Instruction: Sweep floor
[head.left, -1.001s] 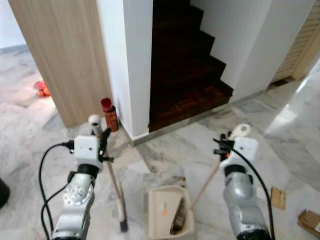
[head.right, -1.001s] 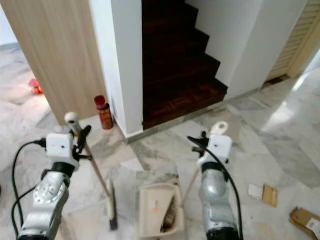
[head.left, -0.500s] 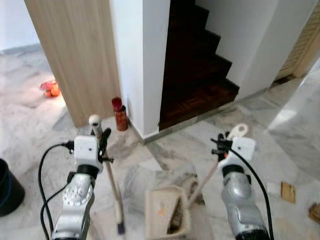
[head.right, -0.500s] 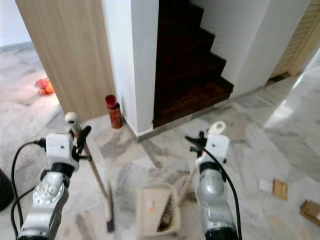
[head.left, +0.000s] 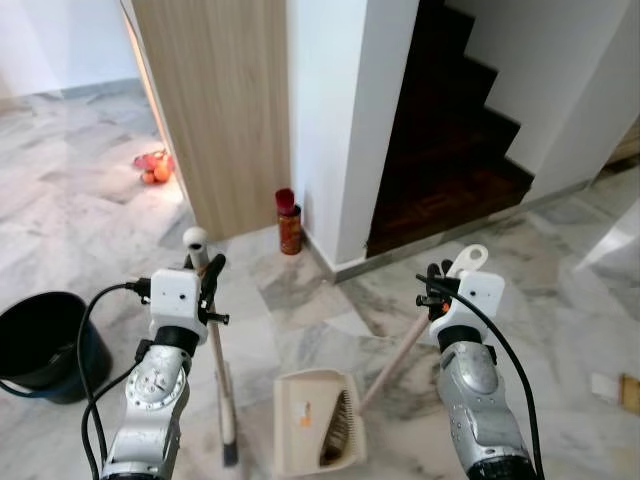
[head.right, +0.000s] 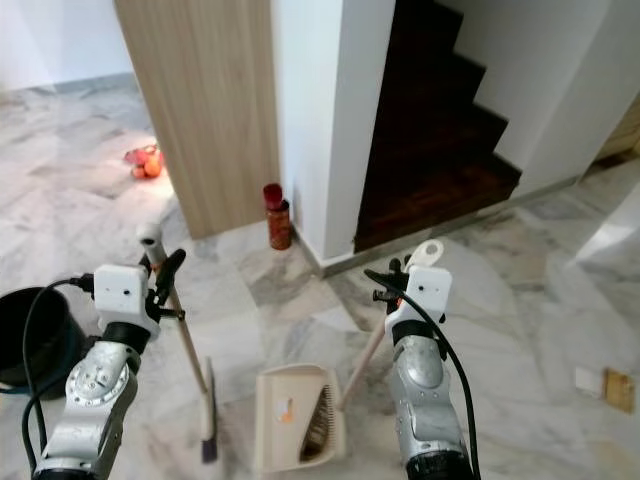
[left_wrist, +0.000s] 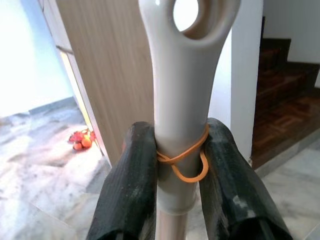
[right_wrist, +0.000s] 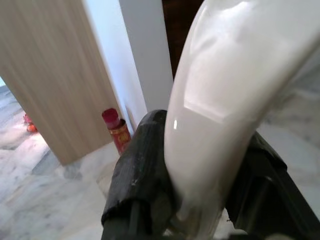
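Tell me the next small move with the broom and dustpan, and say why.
Probably keep turning left. The left gripper is shut on the broom, the right gripper on the dustpan handle, and the marble right before the pan looks bare.

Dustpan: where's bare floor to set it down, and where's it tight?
Bare marble right of the dustpan, toward the stairs; also between the bucket and the wooden panel. Tight by the red can at the wall corner, and between broom and dustpan.
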